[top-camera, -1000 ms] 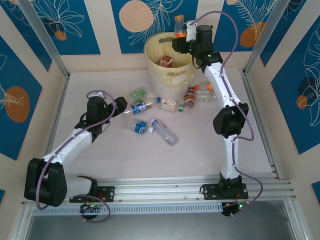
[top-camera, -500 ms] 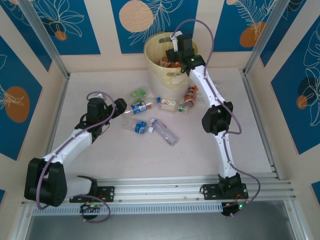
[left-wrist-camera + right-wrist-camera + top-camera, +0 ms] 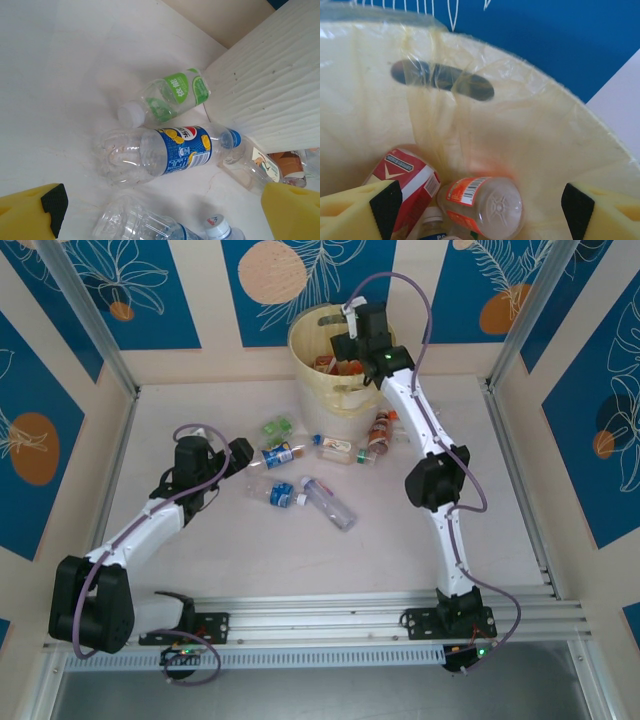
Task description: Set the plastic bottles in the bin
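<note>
Inside the pale yellow round plastic bin [image 3: 530, 130], an orange-labelled clear plastic bottle [image 3: 465, 192] lies beneath the right gripper [image 3: 479, 202], which is released and empty. At least six bottles to go on the white table [image 3: 250, 550]. The left gripper [image 3: 160, 210], also released, hovers over the blue-labelled bottle [image 3: 175, 147].

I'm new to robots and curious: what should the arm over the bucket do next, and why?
Probably lift the right end effector out of the bin: its fingers are spread, the orange-labelled bottle lies loose inside, and more bottles wait on the table.
</note>
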Controlling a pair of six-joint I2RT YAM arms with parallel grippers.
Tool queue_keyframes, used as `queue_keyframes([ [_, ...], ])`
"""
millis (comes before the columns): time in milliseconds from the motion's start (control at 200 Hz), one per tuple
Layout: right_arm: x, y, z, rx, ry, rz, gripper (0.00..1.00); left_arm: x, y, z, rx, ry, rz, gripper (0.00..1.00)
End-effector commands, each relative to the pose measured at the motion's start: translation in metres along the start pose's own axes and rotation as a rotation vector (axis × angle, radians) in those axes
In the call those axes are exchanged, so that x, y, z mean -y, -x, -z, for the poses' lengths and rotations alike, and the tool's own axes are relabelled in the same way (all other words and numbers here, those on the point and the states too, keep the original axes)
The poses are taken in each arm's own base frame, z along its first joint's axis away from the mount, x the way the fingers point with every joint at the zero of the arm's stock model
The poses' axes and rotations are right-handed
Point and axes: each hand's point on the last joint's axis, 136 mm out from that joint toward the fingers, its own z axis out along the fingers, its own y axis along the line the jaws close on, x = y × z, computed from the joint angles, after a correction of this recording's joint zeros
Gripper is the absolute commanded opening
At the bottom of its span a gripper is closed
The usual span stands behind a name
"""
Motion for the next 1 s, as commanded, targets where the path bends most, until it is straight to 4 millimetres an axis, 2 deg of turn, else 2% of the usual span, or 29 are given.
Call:
queue_keyframes([
  [0, 0.010, 0.048, 0.050, 0.107, 0.013, -0.058, 0.87, -0.012, -0.002, 0.001, -0.007, 0.036, 0.028, 1.00],
  [355, -0.002, 0.067, 0.101, 0.157, 0.116, -0.120, 0.96, -0.024, -0.009, 0.001, -0.042, 0.101, 0.104, 1.00],
  [455, -0.010, 0.072, 0.123, 0.200, 0.179, -0.138, 0.98, -0.035, -0.019, 0.003, -0.076, 0.162, 0.195, 1.00],
  [505, -0.012, 0.079, 0.140, 0.246, 0.221, -0.154, 1.00, -0.042, -0.026, 0.004, -0.089, 0.205, 0.250, 1.00],
  [630, -0.017, 0.082, 0.171, 0.311, 0.293, -0.188, 0.99, -0.043, -0.043, 0.005, -0.113, 0.255, 0.309, 1.00],
  [790, -0.018, 0.064, 0.200, 0.340, 0.330, -0.228, 0.99, -0.042, -0.062, 0.006, -0.134, 0.308, 0.378, 1.00],
  [995, -0.027, 0.017, 0.231, 0.380, 0.379, -0.201, 0.99, -0.036, -0.082, 0.011, -0.115, 0.341, 0.453, 1.00],
])
